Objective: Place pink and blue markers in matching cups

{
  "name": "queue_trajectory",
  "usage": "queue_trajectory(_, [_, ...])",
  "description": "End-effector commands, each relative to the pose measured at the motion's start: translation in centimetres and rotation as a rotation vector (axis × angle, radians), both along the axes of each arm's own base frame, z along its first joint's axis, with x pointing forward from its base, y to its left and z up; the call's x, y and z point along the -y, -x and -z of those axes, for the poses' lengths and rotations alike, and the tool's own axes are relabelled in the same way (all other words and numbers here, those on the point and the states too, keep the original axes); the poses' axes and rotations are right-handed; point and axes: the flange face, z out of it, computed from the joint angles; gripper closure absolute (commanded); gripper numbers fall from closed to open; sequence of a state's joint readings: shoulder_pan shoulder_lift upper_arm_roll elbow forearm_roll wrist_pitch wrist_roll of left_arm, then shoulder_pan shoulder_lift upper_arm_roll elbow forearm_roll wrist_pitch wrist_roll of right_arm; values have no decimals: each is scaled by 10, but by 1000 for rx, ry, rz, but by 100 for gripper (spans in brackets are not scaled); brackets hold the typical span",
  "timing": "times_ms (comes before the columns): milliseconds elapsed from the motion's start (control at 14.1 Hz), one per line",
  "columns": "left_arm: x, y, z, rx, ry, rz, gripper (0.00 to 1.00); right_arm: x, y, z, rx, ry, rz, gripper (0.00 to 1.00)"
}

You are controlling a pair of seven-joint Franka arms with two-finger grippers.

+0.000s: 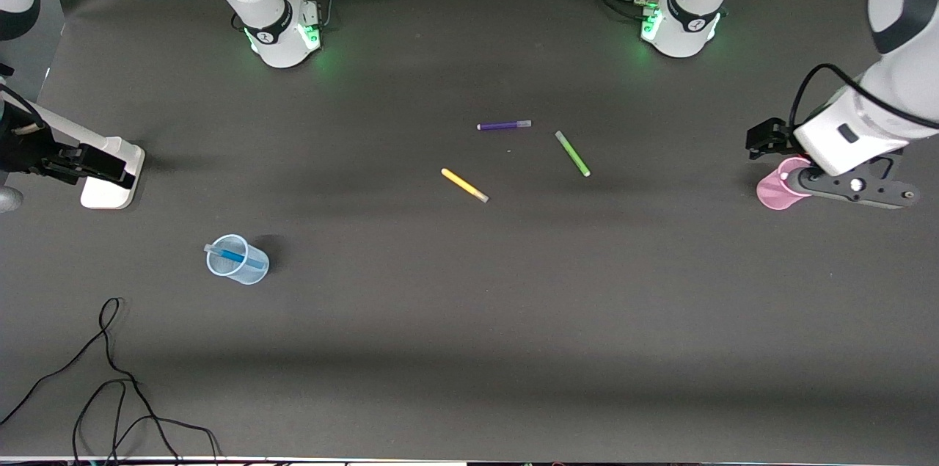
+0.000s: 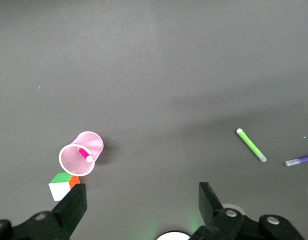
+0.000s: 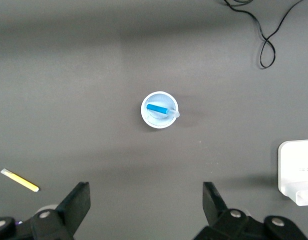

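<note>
The pale blue cup (image 1: 236, 260) stands upright toward the right arm's end, with the blue marker (image 1: 235, 256) leaning inside it; cup (image 3: 159, 110) and marker (image 3: 161, 109) also show in the right wrist view. The pink cup (image 1: 776, 191) stands at the left arm's end, partly hidden by the left arm. In the left wrist view the pink cup (image 2: 82, 152) holds the pink marker (image 2: 84, 153). My left gripper (image 1: 763, 139) (image 2: 141, 200) is open and empty, up beside the pink cup. My right gripper (image 1: 110, 166) (image 3: 146, 202) is open and empty over a white block.
A purple pen (image 1: 504, 125), a green pen (image 1: 572, 153) and a yellow pen (image 1: 464, 185) lie mid-table. A white block (image 1: 110, 187) sits at the right arm's end. A green, white and orange cube (image 2: 64, 182) lies by the pink cup. Black cables (image 1: 110, 378) trail near the front edge.
</note>
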State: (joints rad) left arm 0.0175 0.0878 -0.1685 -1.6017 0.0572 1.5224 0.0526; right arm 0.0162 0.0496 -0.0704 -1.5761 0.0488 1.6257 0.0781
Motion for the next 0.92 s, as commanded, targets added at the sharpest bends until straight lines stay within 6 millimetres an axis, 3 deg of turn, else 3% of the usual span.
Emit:
queue_trajectory(0, [1,14,-1,12,-35,-45,0,1,8,-16,8,17,-45,0])
queue_trajectory(284, [-4,33,7,114,-24,-65,0,12,15,-21,-1,17,-43,0])
queue_trajectory(426, [-8,40,1,131,-23,-82,0,14,17,-19,-11,34,-46,0])
queue_trajectory(710, [-13,33,-13,161,-14,-105,0,18,20,-19,-22,56,-74,0])
queue_trajectory(852, [-14,24,-4,134,-16,-114,0,17,20,-19,-22,51,-72,0])
